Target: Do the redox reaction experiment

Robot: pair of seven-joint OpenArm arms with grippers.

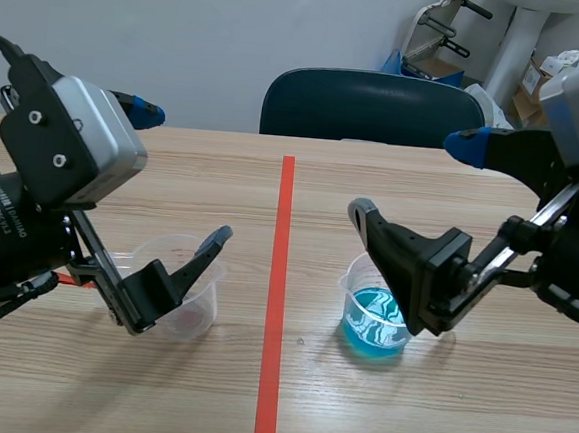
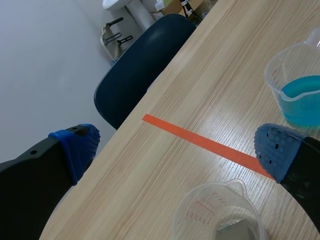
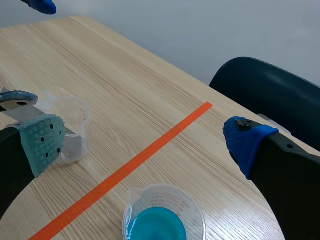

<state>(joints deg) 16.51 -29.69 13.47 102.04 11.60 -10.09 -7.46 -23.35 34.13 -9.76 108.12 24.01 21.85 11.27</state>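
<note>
Wooden counter (image 1: 303, 167) with an orange tape line (image 1: 275, 306) down its middle; a dark blue chair (image 1: 368, 107) stands behind it by a pale wall (image 1: 183, 38); left fingers (image 2: 75, 150) are wide apart over a clear cup (image 2: 200, 210); right fingers (image 3: 247, 142) are wide apart over a cup of blue liquid (image 3: 160, 225).

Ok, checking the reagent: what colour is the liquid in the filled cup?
Blue liquid, clearest in scene view.
</note>
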